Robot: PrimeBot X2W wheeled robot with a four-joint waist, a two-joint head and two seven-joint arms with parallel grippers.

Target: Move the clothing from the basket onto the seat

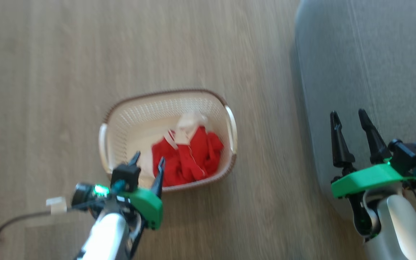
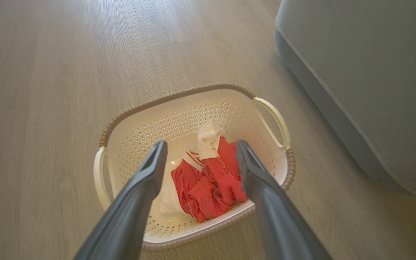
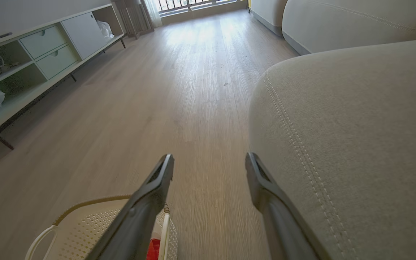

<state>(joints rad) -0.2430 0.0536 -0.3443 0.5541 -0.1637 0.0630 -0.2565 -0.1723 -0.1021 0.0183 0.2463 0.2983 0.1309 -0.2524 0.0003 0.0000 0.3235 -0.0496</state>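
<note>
Clothing: crumpled bright red fabric garments with white panels and trim [image 1: 188, 157] lie heaped inside the basket, toward the side nearer the seat. How many pieces there are cannot be told.
Basket: cream-white perforated plastic laundry basket with a brown braided-look rim [image 1: 139, 112] stands on the pale wooden plank floor [image 1: 49, 72], apart from the seat.
Seat: large grey fabric-upholstered sofa cushion with pale double stitching [image 1: 374, 54]; no red fabric lies on the part that shows.
Left gripper: left gripper [image 1: 149, 159] hovers over the basket's near rim, its long dark fingers spread wide and holding nothing. They point at the heap and do not appear to touch it.
Right gripper: right gripper [image 1: 348, 113] hangs over the seat's edge, fingers parted and empty.
Done so far: seemingly nothing, since every garment in view sits in the basket.
Left to do: likely the whole job, which is to close on the fabric, lift it clear of the rim, carry it across the floor gap and lay it on the cushion. This would repeat if pieces remain.
</note>
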